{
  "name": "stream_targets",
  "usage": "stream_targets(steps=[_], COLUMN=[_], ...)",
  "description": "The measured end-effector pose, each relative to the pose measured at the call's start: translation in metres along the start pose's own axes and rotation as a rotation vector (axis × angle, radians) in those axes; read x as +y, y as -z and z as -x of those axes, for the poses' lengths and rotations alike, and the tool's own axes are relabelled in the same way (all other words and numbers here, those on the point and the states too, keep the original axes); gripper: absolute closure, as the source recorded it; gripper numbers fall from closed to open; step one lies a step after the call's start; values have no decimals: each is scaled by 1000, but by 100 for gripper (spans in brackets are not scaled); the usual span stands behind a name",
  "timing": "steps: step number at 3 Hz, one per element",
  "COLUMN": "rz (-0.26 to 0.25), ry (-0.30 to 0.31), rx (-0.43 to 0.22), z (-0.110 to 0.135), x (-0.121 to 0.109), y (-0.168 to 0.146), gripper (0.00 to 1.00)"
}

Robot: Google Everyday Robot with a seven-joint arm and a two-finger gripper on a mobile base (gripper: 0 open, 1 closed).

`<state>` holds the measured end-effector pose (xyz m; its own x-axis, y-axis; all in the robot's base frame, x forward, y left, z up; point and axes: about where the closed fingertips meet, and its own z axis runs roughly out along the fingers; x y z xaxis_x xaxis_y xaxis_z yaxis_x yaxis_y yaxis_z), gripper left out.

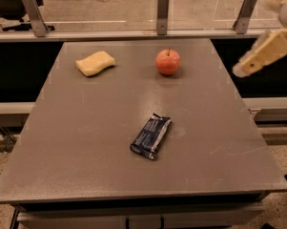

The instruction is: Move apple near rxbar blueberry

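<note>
On the table (pixel 76 142) the apple (pixel 168 62) sits far back, right of centre, the sponge (pixel 95 63) well to its left. The rxbar blueberry (pixel 151 136) lies nearer the front, well apart from both. The gripper (pixel 240 69) hangs off the table's right edge, level with the apple

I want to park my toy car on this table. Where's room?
The table is bare left of the blue bar, in front of the sponge, and right of the bar, in front of the apple. The gap between sponge and apple is free too. Nowhere is crowded. The robot's hand hangs past the right edge, beside the apple.
</note>
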<state>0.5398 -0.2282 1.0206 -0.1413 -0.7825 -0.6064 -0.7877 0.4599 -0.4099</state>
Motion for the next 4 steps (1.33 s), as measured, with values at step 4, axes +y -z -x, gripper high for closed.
stream_targets(steps=[4], rz=[-44], ry=[-219], rx=[-445], z=[73], x=[-47], y=[-124], gripper=[0])
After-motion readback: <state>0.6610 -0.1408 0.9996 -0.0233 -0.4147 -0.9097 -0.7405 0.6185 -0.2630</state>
